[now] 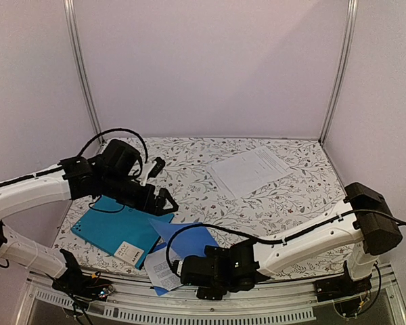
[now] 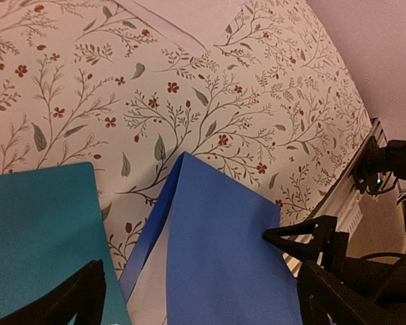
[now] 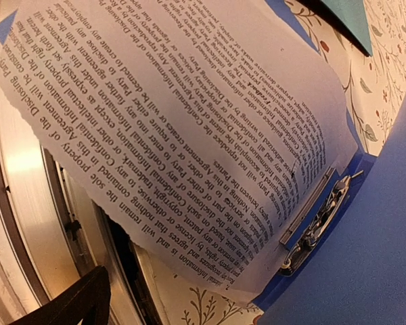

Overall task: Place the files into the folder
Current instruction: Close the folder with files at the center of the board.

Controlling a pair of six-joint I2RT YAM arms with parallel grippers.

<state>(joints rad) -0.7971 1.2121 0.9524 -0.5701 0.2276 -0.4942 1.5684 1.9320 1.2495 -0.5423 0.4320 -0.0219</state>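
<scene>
Trouble looked likeliest from a mix-up of papers and folders. The files [image 1: 250, 170], white printed sheets that seemed to lie overlapped, rested flat toward the far right of the bench [image 1: 298, 203], well apart from both arms. Another folder [image 1: 118, 227], teal and closed with its white label [image 1: 130, 252] at one near corner, lay at the near left corner of the bench. Just beside it, by the near edge, the smaller blue folder [image 1: 193, 240] for the files stood half open, with another printed sheet [image 3: 176, 135] under its metal clip [image 3: 318, 227]. The right pincer [image 1: 184, 271] hung low at the blue cover's edge, beside that clipped sheet, jaws spread wide and holding nothing. The left pincer [image 1: 166, 202] hovered over the gap between the two folders, likewise spread and empty. Judged from this, the right arm could close on the clipped sheet rather than the blue cover, tearing it or dragging the blue folder over the near edge. The left arm could equally catch the teal cover instead of the blue one. The blue cover was only half lifted, so a pincer might slide off its edge or push the folder aside. The loose sheets, flat and thin, would probably be hard to pinch without creasing.
</scene>
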